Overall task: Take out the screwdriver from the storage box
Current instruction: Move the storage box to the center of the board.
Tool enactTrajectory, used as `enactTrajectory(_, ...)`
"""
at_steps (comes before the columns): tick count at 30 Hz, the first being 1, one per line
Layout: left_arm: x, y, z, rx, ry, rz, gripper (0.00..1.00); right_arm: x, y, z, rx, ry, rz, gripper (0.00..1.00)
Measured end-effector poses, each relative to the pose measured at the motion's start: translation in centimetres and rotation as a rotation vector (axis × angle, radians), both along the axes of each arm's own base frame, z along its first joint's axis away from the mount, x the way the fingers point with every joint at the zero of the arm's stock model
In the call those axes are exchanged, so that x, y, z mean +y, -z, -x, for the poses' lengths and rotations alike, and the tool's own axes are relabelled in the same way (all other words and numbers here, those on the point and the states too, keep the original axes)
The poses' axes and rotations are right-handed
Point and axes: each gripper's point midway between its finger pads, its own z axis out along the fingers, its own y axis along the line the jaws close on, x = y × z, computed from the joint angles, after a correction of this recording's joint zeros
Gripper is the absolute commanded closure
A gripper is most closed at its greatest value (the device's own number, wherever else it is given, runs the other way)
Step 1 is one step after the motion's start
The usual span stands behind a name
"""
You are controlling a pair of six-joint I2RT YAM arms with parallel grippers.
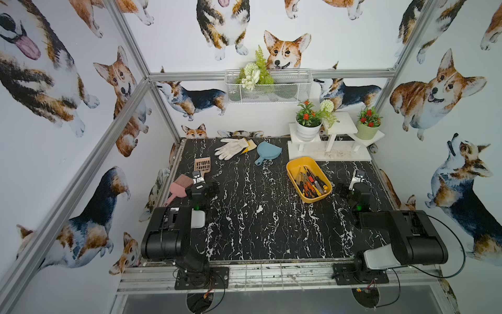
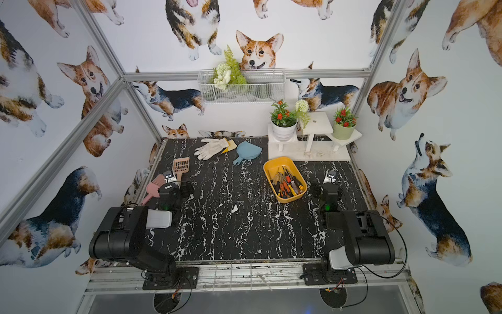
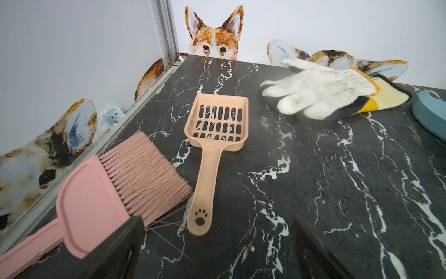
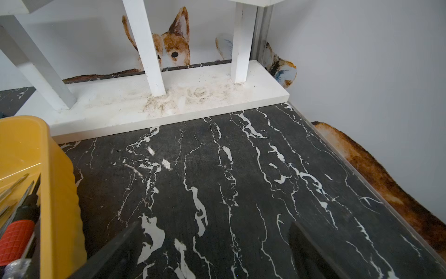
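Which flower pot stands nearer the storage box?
The white ribbed pot, directly behind the storage box; the green pot stands farther off.

The left arm and right arm sit folded low, forearms pointing forward. The left gripper and right gripper have jaws spread wide, empty, seemingly tipped slightly downward, though they show small from above.

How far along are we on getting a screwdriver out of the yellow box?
Done: nothing; the screwdrivers all lie in the storage box. In hand: nothing; left gripper and right gripper stand open and empty, outside it. Left: reach in, grip one screwdriver, lift it out.
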Motion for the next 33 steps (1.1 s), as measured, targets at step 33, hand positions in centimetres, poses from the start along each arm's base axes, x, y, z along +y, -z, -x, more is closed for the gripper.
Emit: enactTrajectory(33,0.17,-0.07,-0.08,-0.002,0.001,0.004,0.0,0.0,0.0,0.0,0.0,0.0,0.0,0.01)
